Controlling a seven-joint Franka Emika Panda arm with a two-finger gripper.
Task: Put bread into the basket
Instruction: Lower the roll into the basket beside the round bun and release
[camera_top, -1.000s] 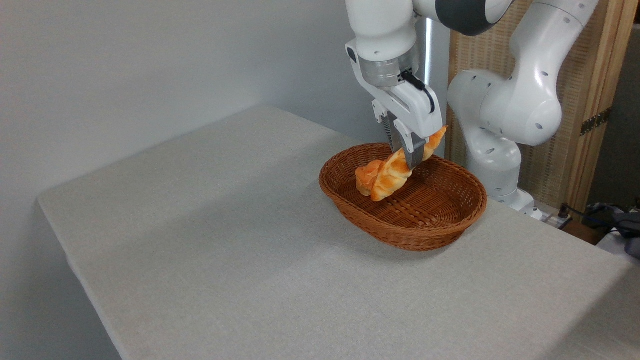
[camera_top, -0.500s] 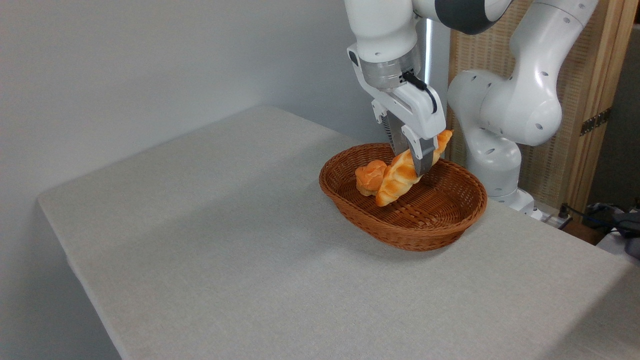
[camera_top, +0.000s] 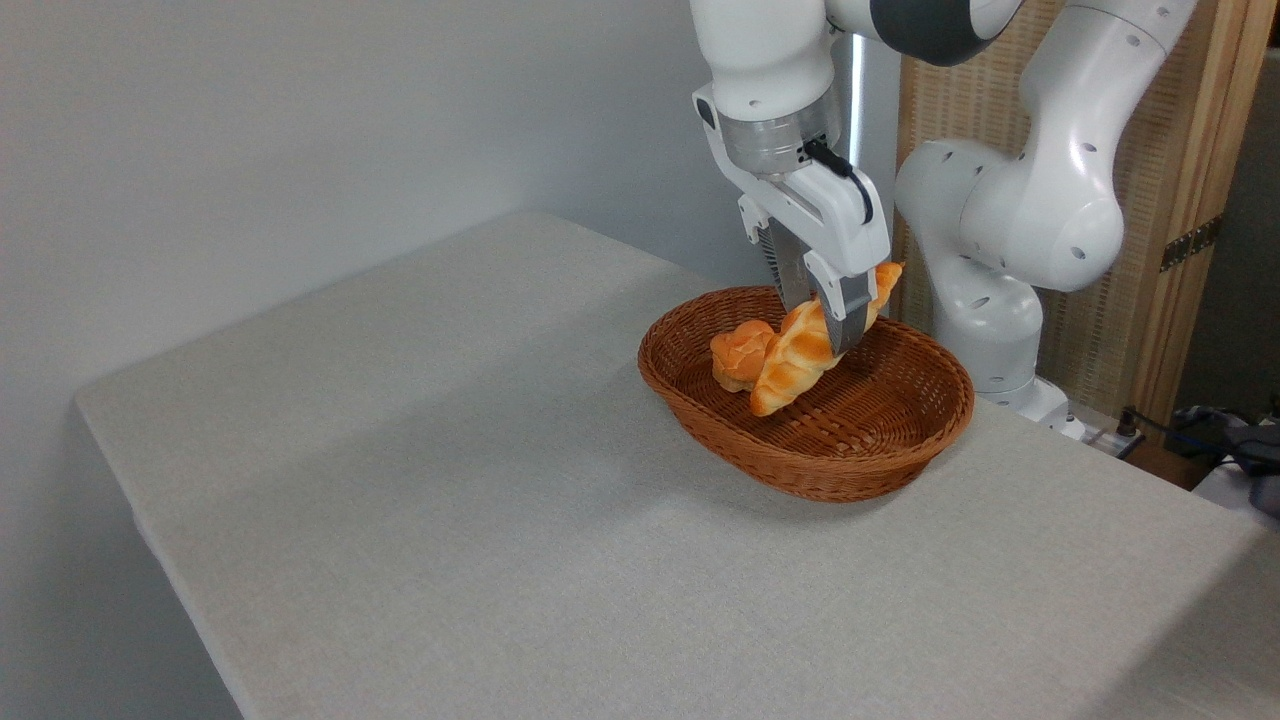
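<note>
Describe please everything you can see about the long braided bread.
The bread is a long, golden-orange loaf with ridged twists and pointed ends, its surface glossy. It is tilted: the lower tip points down into the wicker basket, the upper tip sticks out past the gripper, which is shut on its upper half. Whether the lower tip touches the basket floor is unclear. A small round bun lies just left of it.

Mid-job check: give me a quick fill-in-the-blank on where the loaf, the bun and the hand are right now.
1. The hand is shut on the braided ____.
2. The braided loaf hangs tilted over the wicker ____.
3. The small round bun lies inside the basket, to the ____ of the loaf in the picture.
4. The loaf's lower tip points toward the basket's ____.

Missing words: loaf; basket; left; floor
</note>
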